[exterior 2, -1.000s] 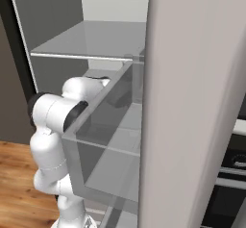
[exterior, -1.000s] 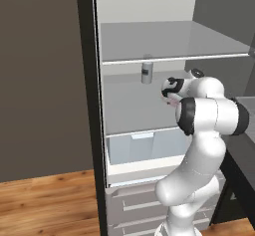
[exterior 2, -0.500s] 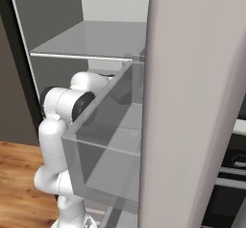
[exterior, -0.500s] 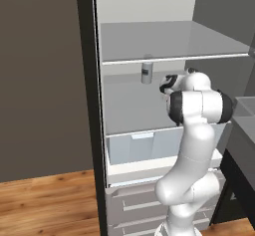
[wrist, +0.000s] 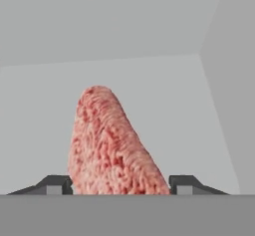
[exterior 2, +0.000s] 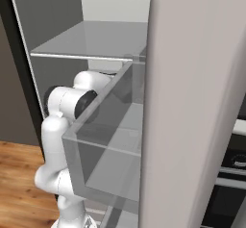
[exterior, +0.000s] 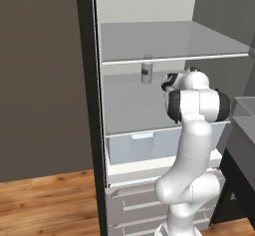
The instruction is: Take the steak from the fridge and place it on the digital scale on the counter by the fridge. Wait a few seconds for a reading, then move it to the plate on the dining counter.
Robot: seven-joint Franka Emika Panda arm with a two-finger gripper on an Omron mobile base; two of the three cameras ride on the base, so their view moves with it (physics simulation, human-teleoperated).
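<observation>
Fridge (exterior: 94, 105) shelf: steak (wrist: 112, 145) between gripper (wrist: 119, 185) fingertips, contact unclear.

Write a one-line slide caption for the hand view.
End effector straddling the pinkish-red steak on a pale fridge shelf, fingertips at either side of the meat.

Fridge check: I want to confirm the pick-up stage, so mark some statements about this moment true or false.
1. The steak lies between the two fingertips of the gripper. True.
2. The steak rests on the black scale. False: it lies on a pale shelf inside the fridge.
3. The fridge door is shut. False: it stands open, with the arm reaching inside.
4. A small grey can stands at the back of the shelf. True.
5. Wooden flooring lies left of the fridge. True.
</observation>
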